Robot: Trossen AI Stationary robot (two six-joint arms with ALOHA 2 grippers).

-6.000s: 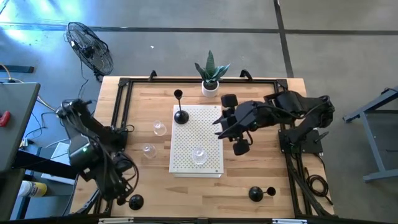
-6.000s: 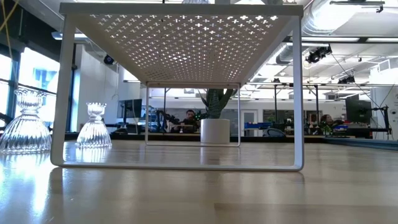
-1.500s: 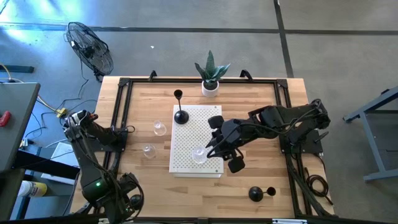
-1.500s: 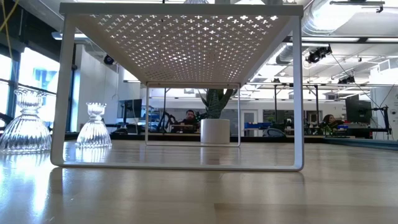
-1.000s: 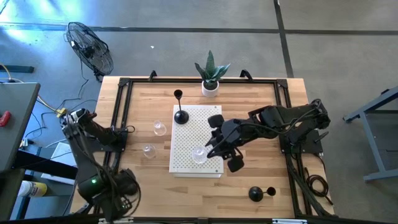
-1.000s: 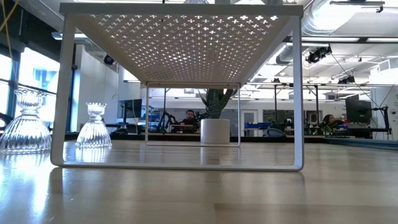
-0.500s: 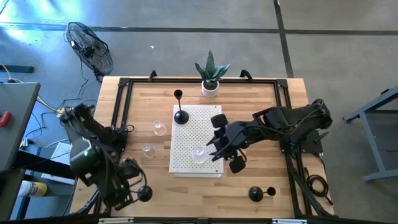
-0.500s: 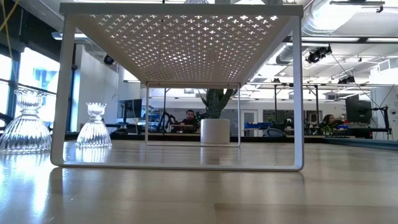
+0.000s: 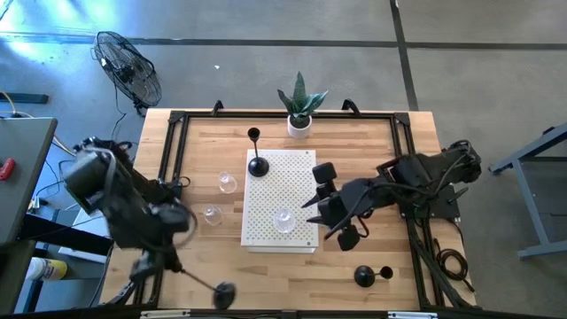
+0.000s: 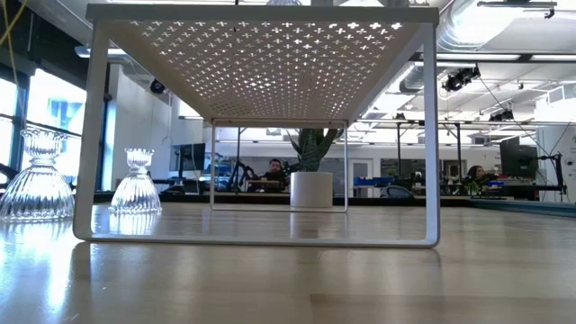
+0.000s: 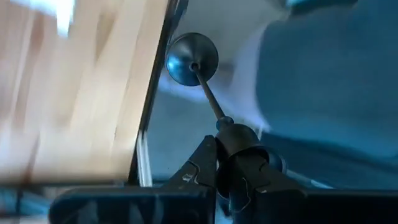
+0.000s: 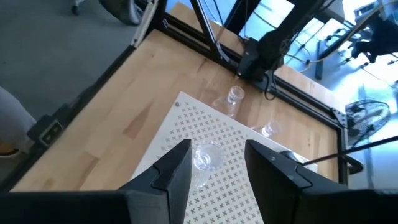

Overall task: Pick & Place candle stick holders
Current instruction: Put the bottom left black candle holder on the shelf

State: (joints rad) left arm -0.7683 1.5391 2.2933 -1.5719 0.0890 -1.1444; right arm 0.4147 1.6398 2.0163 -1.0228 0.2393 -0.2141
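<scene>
My left gripper (image 9: 166, 260) is raised over the table's near left corner and is shut on a black candle stick holder (image 9: 205, 282). My right gripper (image 9: 317, 211) hovers open above the right side of the white perforated stand (image 9: 266, 199). It is just right of a clear glass holder (image 9: 283, 219) that stands on its base on the stand. A second black holder (image 9: 258, 166) stands on the stand's far left corner. A third (image 9: 363, 276) sits on the table near the right front. Two more clear holders (image 9: 228, 183) (image 9: 211, 215) stand left of the stand. My left gripper pinches the black holder by its small top cup end (image 11: 239, 138) between the two fingers. The thin stem (image 11: 208, 93) runs out past the fingertips to the domed base (image 11: 191, 59). The holder is lifted clear and strongly tilted, its base (image 9: 224, 294) out toward the table's near edge.
A green plant in a white pot (image 9: 300, 111) stands at the far edge behind the stand. Black rails (image 9: 168, 168) frame the table's sides. In the low view the stand's legs (image 10: 430, 135) and the two glass holders (image 10: 36, 180) show, with the room beyond.
My left gripper has risen from the near left corner, rolled and tipped, carrying the black holder off the table. The holder's base has swung out toward the right along the near edge. My right gripper has drifted a little toward the table's near edge, closer to the glass holder, still open.
</scene>
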